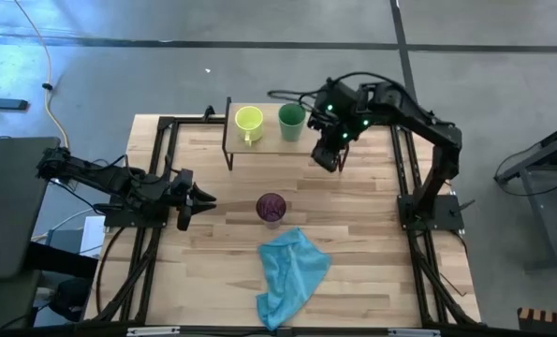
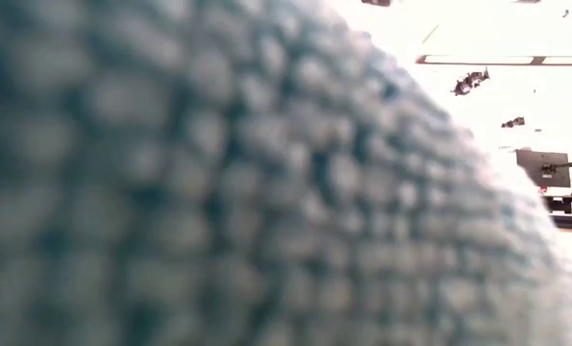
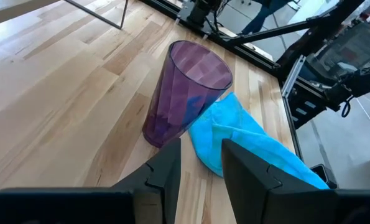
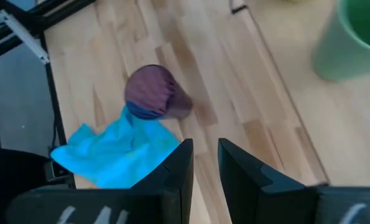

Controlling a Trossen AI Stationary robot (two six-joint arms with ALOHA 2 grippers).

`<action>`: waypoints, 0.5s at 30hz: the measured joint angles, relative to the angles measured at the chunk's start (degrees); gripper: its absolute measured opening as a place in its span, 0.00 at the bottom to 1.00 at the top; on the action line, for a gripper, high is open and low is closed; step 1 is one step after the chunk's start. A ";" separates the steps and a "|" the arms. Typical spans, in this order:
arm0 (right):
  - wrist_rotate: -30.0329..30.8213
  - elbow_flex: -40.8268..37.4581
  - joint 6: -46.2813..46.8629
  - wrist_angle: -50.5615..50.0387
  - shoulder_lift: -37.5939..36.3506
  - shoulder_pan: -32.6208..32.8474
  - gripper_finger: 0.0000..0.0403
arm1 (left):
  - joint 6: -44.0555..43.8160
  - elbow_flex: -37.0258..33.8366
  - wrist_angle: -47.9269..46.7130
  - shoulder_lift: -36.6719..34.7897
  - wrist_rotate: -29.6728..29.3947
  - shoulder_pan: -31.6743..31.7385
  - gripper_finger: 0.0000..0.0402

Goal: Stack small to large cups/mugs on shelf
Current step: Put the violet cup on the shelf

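Dark, the left gripper (image 1: 203, 201) hovers at the table's (image 1: 372, 215) left, fingers slightly parted, empty. Right of it stands the purple cup (image 1: 271, 207), the blue cloth (image 1: 292, 271) just nearer. Farther off, the shelf (image 1: 264, 145) carries the yellow-green mug (image 1: 248, 121) and green cup (image 1: 291, 120); the right gripper (image 1: 331, 159), slightly parted, empty, hovers beside them.

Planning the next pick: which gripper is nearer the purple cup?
Left. The left gripper sits beside the purple cup on the table; the right gripper hangs farther off by the shelf.
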 joint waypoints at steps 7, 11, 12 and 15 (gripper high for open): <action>3.44 -0.01 -7.61 5.20 2.61 6.11 0.17 | -0.21 0.00 -0.07 0.03 0.00 0.00 0.26; 4.33 -0.02 -14.10 8.74 5.37 8.71 0.17 | -0.47 0.02 -0.09 0.29 0.00 0.00 0.26; 4.33 -0.02 -15.73 9.34 6.06 9.24 0.17 | -0.63 0.02 -0.09 0.49 0.02 -0.01 0.26; 5.12 -0.02 -19.32 10.83 8.18 10.48 0.17 | -1.56 0.02 -0.28 0.68 0.43 0.00 0.26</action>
